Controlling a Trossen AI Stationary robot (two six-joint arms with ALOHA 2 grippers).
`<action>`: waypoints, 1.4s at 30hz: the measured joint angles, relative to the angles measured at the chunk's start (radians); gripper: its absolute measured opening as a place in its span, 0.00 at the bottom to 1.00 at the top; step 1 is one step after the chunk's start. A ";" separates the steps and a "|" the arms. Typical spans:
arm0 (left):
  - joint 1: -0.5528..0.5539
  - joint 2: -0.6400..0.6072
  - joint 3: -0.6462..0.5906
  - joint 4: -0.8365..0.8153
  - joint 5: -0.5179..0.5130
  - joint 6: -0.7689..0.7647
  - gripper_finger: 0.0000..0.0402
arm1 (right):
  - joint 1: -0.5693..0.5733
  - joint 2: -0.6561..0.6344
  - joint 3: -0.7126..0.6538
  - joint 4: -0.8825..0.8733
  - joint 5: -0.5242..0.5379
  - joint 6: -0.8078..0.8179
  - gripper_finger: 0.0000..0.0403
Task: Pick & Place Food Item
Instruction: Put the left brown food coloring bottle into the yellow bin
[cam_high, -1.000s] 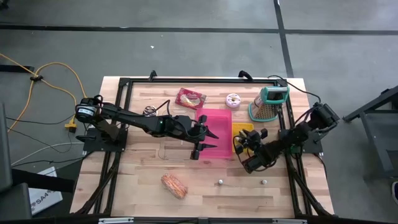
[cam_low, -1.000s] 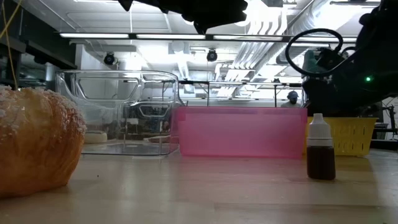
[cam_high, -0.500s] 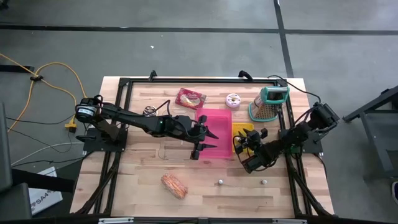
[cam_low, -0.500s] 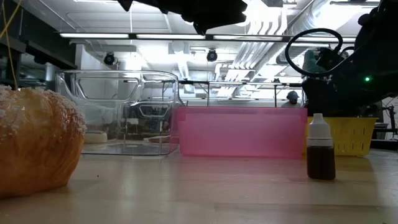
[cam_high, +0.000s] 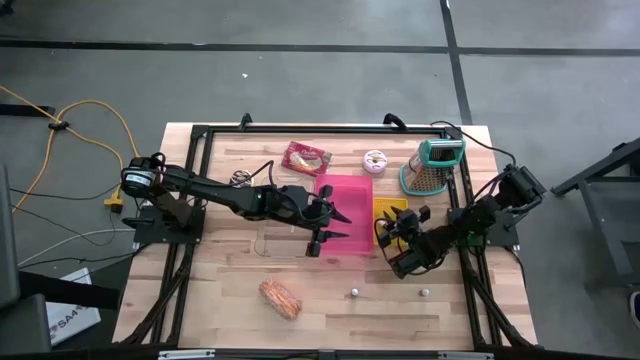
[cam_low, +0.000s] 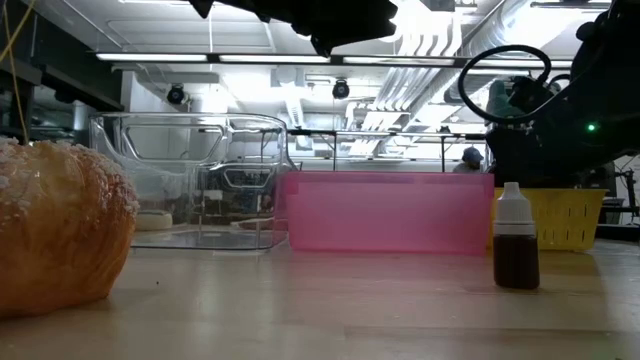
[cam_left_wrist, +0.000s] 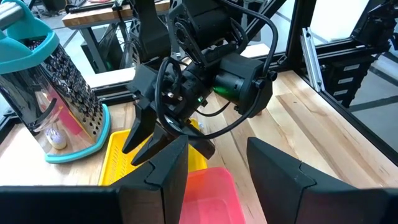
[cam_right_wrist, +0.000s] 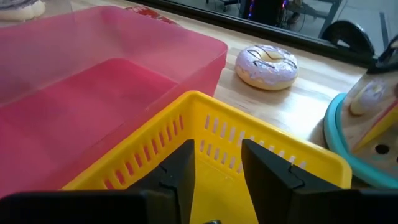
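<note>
High view: right hand (cam_high: 385, 231) sits over the yellow basket (cam_high: 391, 208), beside the pink bin (cam_high: 347, 197); left hand (cam_high: 335, 227) hangs over that bin's near edge. Donut (cam_high: 375, 160) lies well apart, beyond the bin on the counter (cam_high: 330, 280). Low view: bread roll (cam_low: 55, 228), small bottle (cam_low: 517, 240) up front. Left wrist: left fingers (cam_left_wrist: 281, 174) apart, empty. Right wrist: right fingers (cam_right_wrist: 267, 167) slightly apart over the basket rim, holding nothing; donut (cam_right_wrist: 268, 65) past the bin.

The bin (cam_high: 346, 212) sits mid-table, basket (cam_high: 390, 213) touching its right side, doughnut (cam_high: 375, 160) and grater (cam_high: 432, 166) behind them.
</note>
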 joint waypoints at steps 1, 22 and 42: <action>0.000 0.000 0.000 0.000 0.000 0.000 0.40 | 0.000 -0.002 0.000 0.000 0.001 -0.014 0.30; 0.000 0.000 0.000 -0.020 0.000 -0.015 0.40 | 0.128 -0.394 0.001 0.311 -0.016 -0.688 0.30; 0.000 0.000 -0.001 -0.047 0.000 -0.021 0.40 | 0.193 -0.418 0.001 0.517 -0.315 -0.990 0.30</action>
